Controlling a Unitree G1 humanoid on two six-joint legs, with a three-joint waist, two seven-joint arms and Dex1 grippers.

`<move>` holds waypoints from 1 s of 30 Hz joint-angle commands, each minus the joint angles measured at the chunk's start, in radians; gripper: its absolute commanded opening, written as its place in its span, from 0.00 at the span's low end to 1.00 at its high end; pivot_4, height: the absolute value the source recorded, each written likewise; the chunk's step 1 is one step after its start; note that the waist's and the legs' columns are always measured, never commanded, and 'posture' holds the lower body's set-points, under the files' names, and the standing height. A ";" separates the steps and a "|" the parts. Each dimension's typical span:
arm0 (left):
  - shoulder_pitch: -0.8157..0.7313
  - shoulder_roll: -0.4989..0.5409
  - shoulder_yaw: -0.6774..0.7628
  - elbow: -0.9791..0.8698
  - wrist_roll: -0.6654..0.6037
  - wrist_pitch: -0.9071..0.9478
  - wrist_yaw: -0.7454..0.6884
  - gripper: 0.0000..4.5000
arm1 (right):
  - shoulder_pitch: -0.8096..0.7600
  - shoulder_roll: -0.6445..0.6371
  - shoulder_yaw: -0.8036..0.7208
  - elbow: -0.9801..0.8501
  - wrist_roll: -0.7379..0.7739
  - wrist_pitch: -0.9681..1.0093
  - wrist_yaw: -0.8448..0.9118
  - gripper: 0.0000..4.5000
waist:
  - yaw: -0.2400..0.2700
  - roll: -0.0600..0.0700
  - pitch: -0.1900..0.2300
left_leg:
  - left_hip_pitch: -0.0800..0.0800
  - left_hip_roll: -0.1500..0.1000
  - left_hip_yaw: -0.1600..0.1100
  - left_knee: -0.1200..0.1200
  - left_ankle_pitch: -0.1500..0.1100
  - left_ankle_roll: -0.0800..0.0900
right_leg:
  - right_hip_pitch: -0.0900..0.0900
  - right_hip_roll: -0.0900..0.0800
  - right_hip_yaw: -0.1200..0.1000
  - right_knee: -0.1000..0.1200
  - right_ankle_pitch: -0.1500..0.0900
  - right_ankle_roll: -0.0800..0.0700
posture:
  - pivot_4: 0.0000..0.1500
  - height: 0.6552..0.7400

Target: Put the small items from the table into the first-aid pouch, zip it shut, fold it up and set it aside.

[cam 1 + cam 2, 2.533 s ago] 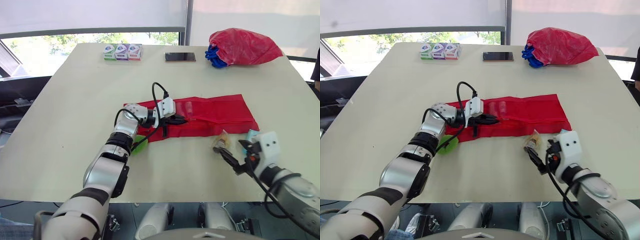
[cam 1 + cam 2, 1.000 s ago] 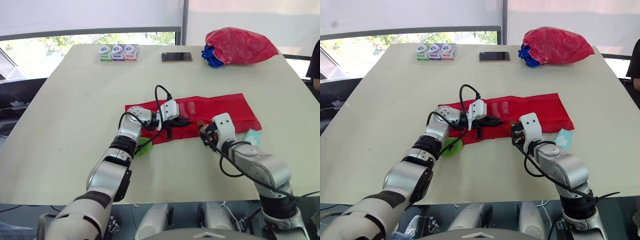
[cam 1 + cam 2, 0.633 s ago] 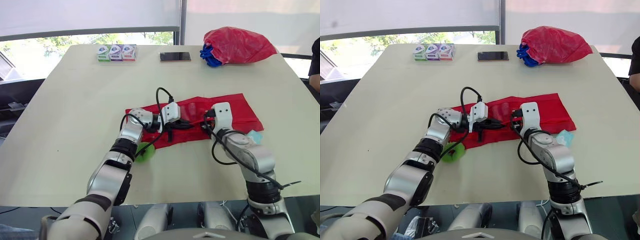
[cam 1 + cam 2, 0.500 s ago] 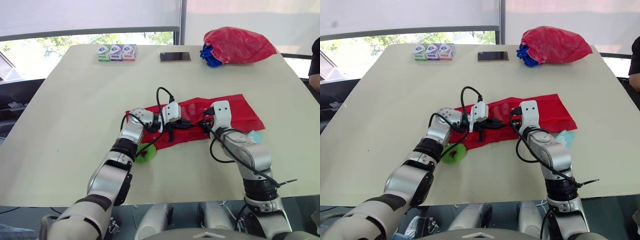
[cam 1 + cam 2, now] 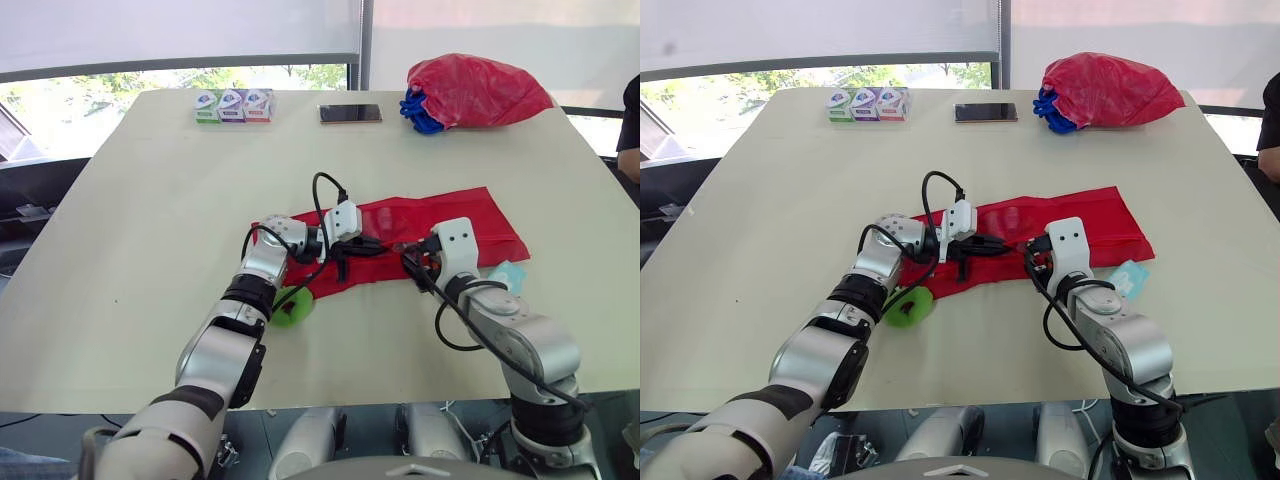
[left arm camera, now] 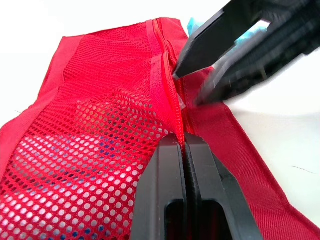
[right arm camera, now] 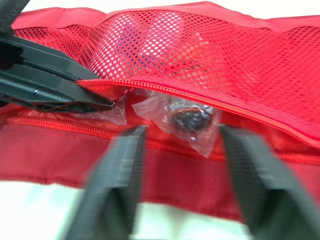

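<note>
The red first-aid pouch [image 5: 455, 212] lies unfolded across the middle of the table, its mesh pocket [image 6: 85, 145] unzipped. My left gripper [image 6: 184, 142] is shut on the pocket's zipper edge and holds the opening up. A clear-wrapped dark item [image 7: 186, 117] lies in that opening, half under the mesh. My right gripper [image 7: 182, 131] is closing on it, its blurred fingers apart on either side and the item between them. A light-blue packet [image 5: 509, 274] lies on the table by the right arm, and a green round item [image 5: 291, 304] under the left forearm.
At the far edge stand three small boxes [image 5: 231, 104], a phone [image 5: 350, 113] and a red plastic bag [image 5: 478, 90] with something blue beside it. A person [image 5: 630, 130] is at the right edge.
My right gripper carried the wrapped item to the pocket opening, let go of it and is now closing on it again. The left gripper kept its hold on the zipper edge.
</note>
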 commanded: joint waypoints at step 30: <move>-0.019 0.036 -0.013 0.008 0.003 -0.046 -0.034 0.00 | 0.066 -0.045 0.056 0.057 -0.045 -0.371 0.212 0.00 | -0.001 0.001 0.000 | 0.000 0.000 0.000 -0.001 0.000 0.000 | -0.001 0.000 0.000 -0.001 0.000 0.000 | 1.00 1.00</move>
